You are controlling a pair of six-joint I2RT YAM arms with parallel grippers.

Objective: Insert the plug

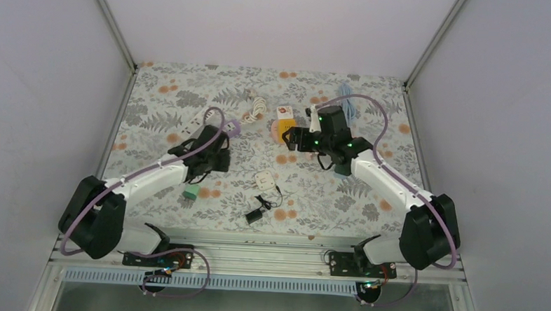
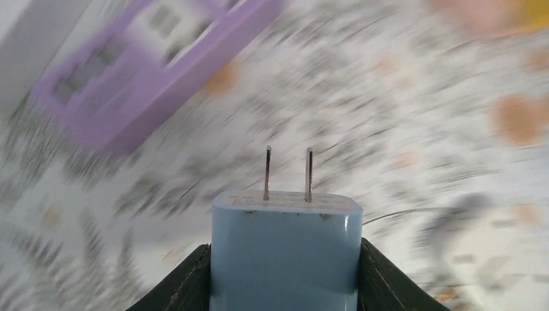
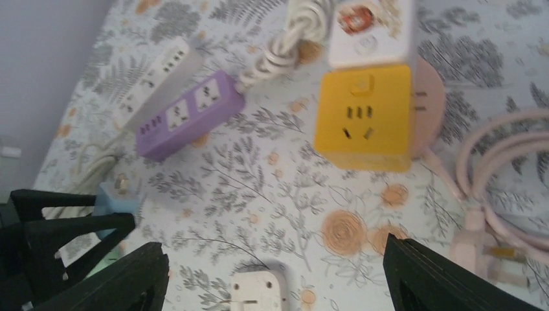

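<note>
My left gripper (image 2: 286,275) is shut on a light blue plug (image 2: 286,253), gripped by its sides with its two metal prongs (image 2: 288,172) pointing forward. A purple power strip (image 2: 149,71) lies ahead and to the left of the prongs, apart from them; this view is motion-blurred. From above, the left gripper (image 1: 213,155) is just below the purple strip (image 1: 232,129). My right gripper (image 3: 278,275) is open and empty above the cloth, near a yellow cube socket (image 3: 362,116). The right wrist view also shows the purple strip (image 3: 188,113) and the blue plug (image 3: 116,197).
A white power strip (image 1: 193,120) lies beside the purple one. A white charger (image 1: 264,179), a black adapter (image 1: 256,214) and a green block (image 1: 190,192) lie on the floral cloth. A pink cable (image 3: 498,149) coils at right. Walls enclose three sides.
</note>
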